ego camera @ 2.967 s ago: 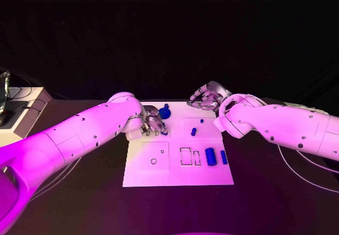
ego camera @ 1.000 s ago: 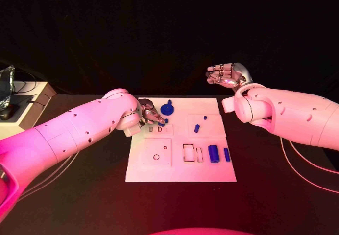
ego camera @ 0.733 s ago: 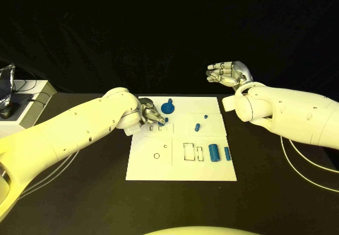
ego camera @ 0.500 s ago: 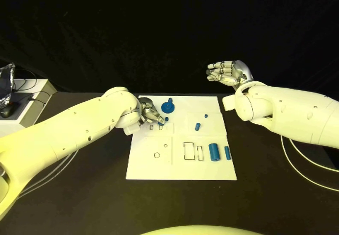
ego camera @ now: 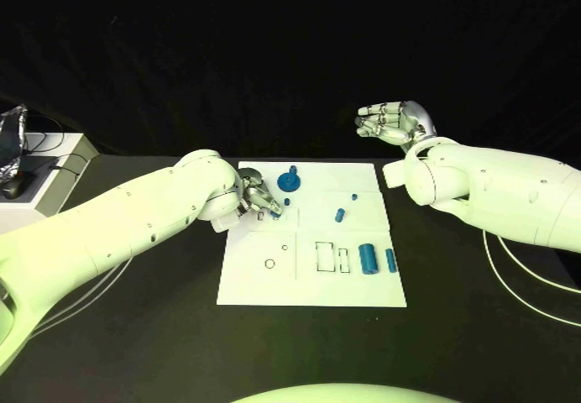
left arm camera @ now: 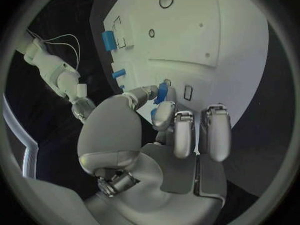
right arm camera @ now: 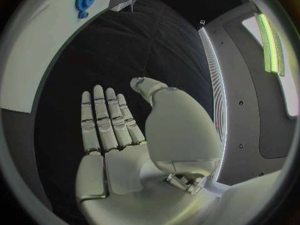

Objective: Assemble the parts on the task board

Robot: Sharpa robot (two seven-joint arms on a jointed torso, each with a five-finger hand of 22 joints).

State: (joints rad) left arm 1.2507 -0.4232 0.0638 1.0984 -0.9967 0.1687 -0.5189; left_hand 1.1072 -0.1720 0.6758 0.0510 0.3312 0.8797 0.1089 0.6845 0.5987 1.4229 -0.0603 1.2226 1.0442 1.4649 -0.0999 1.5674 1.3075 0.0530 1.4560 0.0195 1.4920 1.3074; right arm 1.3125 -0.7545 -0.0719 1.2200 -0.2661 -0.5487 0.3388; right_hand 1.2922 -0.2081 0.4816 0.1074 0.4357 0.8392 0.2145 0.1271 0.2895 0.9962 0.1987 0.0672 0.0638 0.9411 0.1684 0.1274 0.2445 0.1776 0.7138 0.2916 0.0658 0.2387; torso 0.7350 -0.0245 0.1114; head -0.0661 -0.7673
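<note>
I pinch a small blue part [left arm camera: 162,91] in my left robot hand [ego camera: 258,199] over the task board [ego camera: 309,290] slots for insertion; my right robot hand [ego camera: 389,122] hangs spread, clear of the tabletop.

Black table [ego camera: 145,336]; black backdrop [ego camera: 243,75]; perhaps a white cabinet [ego camera: 54,172] left.

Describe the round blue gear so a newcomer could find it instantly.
Start at the white task board mid-table and go to its far edge, just beyond the left hand. The blue gear lies there: the board's one round, toothed part, the other blue parts being small pegs and cylinders.
</note>
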